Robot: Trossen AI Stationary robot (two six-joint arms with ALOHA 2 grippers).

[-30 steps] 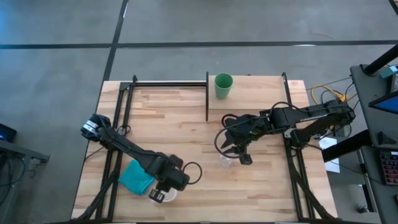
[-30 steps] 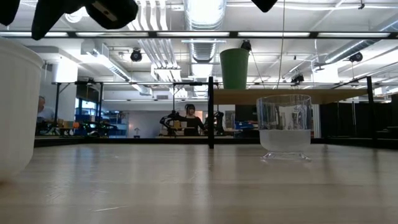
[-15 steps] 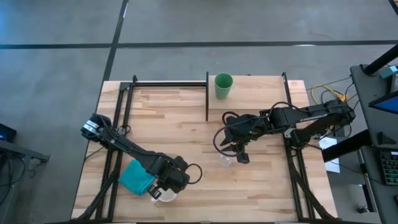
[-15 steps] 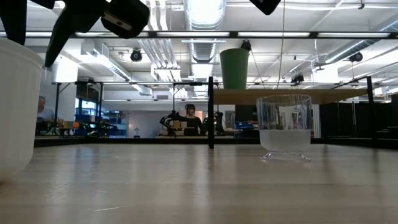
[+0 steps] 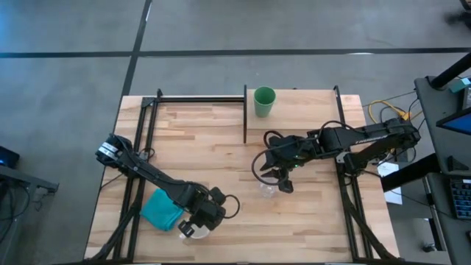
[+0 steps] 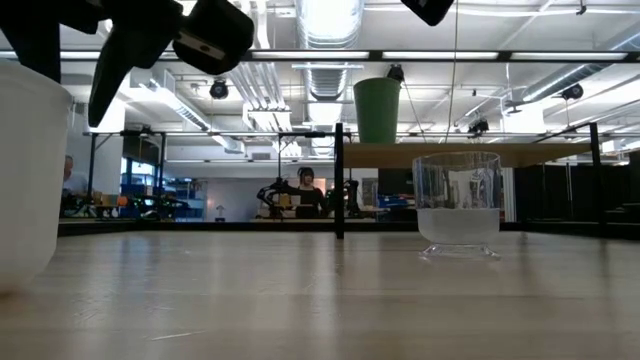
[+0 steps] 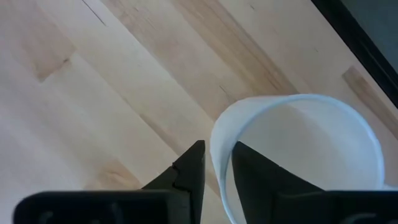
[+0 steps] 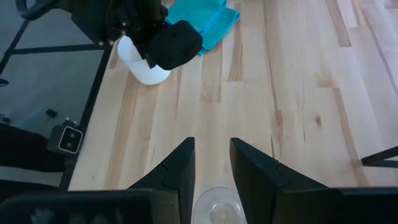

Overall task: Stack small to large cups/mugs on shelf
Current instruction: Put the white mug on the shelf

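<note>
The white mug (image 5: 199, 235) (image 7: 298, 155) stands upright on its base near the table's near edge, beside the teal cloth. My left gripper (image 5: 193, 230) (image 7: 217, 149) is over its rim, narrowly open, one finger inside and one outside the wall. The clear cup (image 5: 266, 191) (image 6: 458, 205) stands mid-table. My right gripper (image 5: 276, 180) (image 8: 211, 146) hovers well above it, narrowly open. The green tumbler (image 5: 264, 101) (image 6: 377, 110) stands upright on the shelf (image 5: 309, 110). My left gripper comes from above with one finger inside the white mug and one finger (image 7: 189, 168) outside, astride the wall at the rim (image 7: 219, 134). A thin gap shows beside the outer finger. Whether the inner finger touches the wall I cannot tell. The mug stands on the table.
The teal folded cloth (image 5: 160, 209) lies just left of the mug. Black frame rails run along the table's left, right and far sides. A black post (image 5: 245, 114) marks the shelf's left end. Bare wood lies between the mug and the clear cup.
My left gripper has come down over the mug's rim and shifted slightly toward the table's near edge, so its fingers now stand on either side of the wall. The mug, the clear cup and the green tumbler have stayed where they were.
</note>
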